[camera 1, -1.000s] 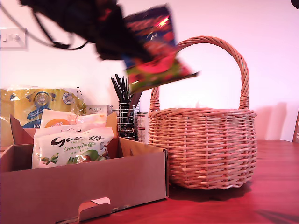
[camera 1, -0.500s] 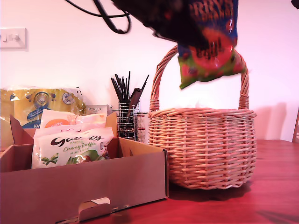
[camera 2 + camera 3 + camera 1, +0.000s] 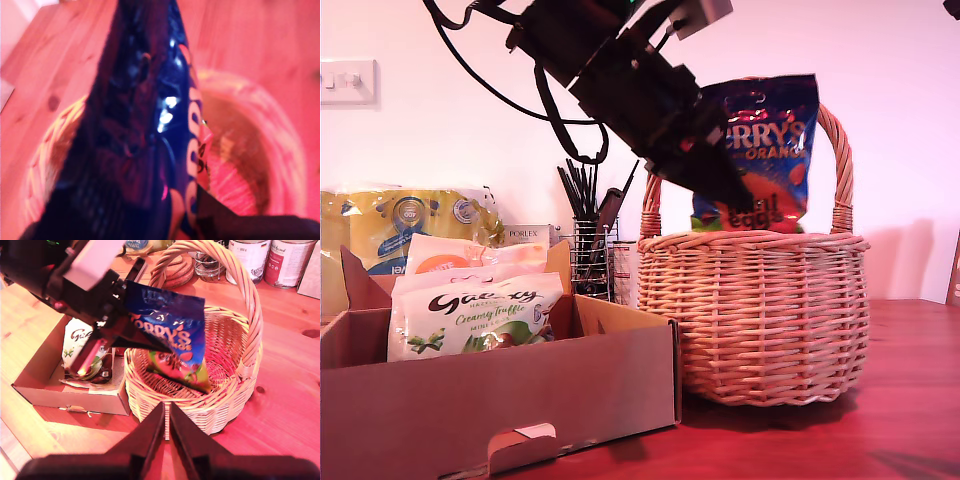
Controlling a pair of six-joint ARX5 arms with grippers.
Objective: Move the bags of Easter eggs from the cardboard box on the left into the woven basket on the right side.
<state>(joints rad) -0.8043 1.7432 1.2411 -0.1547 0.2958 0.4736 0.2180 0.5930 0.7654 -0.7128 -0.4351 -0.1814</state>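
Note:
My first gripper (image 3: 718,178) is shut on a dark blue Terry's bag (image 3: 767,140), which hangs upright over the woven basket (image 3: 760,310) with its lower edge at the rim. The first wrist view is filled by that bag (image 3: 145,125), with the basket's (image 3: 280,165) inside below it. The second wrist view looks down on the first gripper (image 3: 117,330), the bag (image 3: 170,335), the basket (image 3: 235,385) and the cardboard box (image 3: 40,370). My second gripper (image 3: 166,412) hovers high above, fingers together and holding nothing. In the box (image 3: 500,400) a white Galaxy bag (image 3: 480,315) leans in front of an orange-and-white bag (image 3: 450,258).
Behind the box stand a large yellow package (image 3: 400,225), a white Porlex box (image 3: 530,235) and a wire holder of black brushes (image 3: 590,250). Tins (image 3: 260,260) sit beyond the basket. Red-brown wooden tabletop (image 3: 910,400) lies at the exterior view's right.
My first gripper carried the Terry's bag toward the exterior view's right, then lowered it. The bag has swung from tilted to hanging upright over the basket.

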